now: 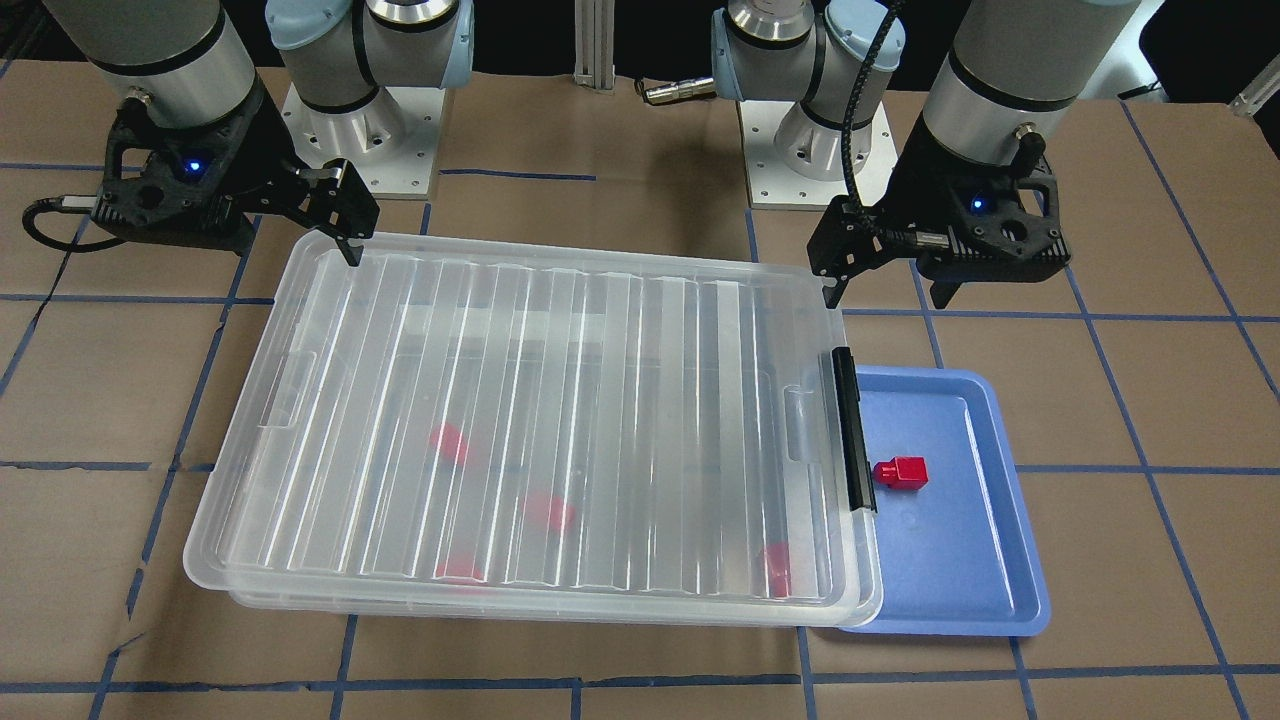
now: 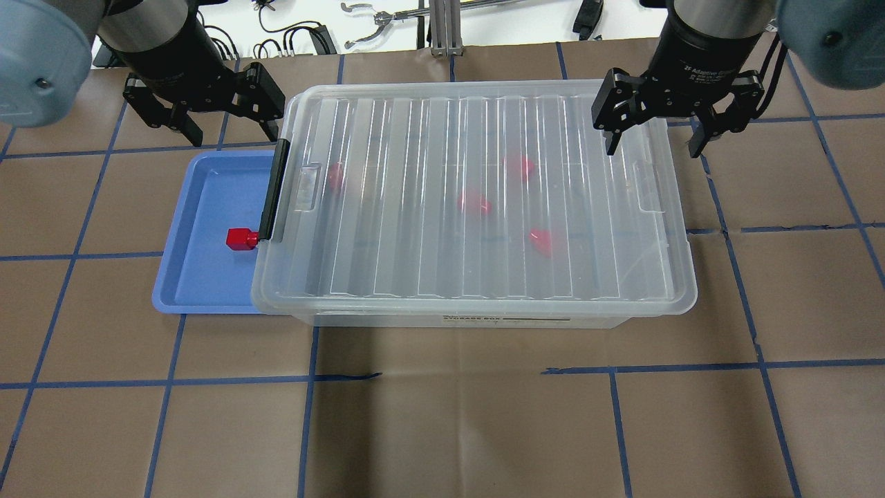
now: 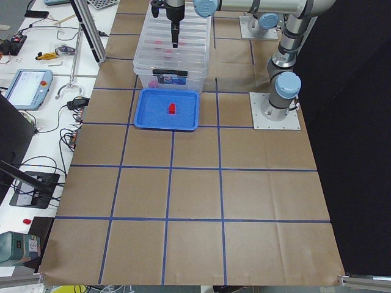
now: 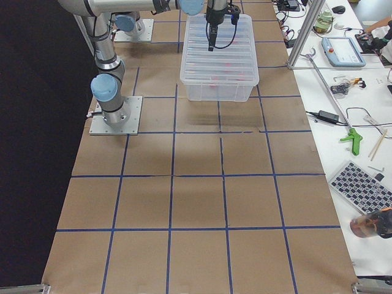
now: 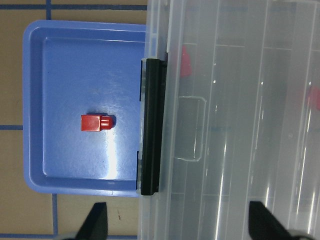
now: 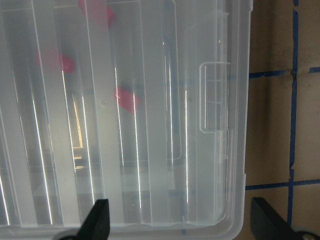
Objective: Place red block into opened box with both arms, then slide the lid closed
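lid [image 2: 484,194] is lying over the box [image 2: 449,319], looking about closed, maybe needing a last nudge. red blocks [image 2: 474,203] are showing blurred inside. spare block [image 2: 240,238] is sitting in blue tray [image 2: 200,290]. left gripper [image 2: 231,135] and right gripper [image 2: 653,149] are hovering wide apart, empty.

Black two-finger left claw [image 2: 231,131] and matching right claw [image 2: 653,146] both hang spread wide, fingers pointing straight down.

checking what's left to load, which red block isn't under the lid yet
The red block on the blue tray, beside the black latch bar. The other four show blurred under the lid, inside the box.
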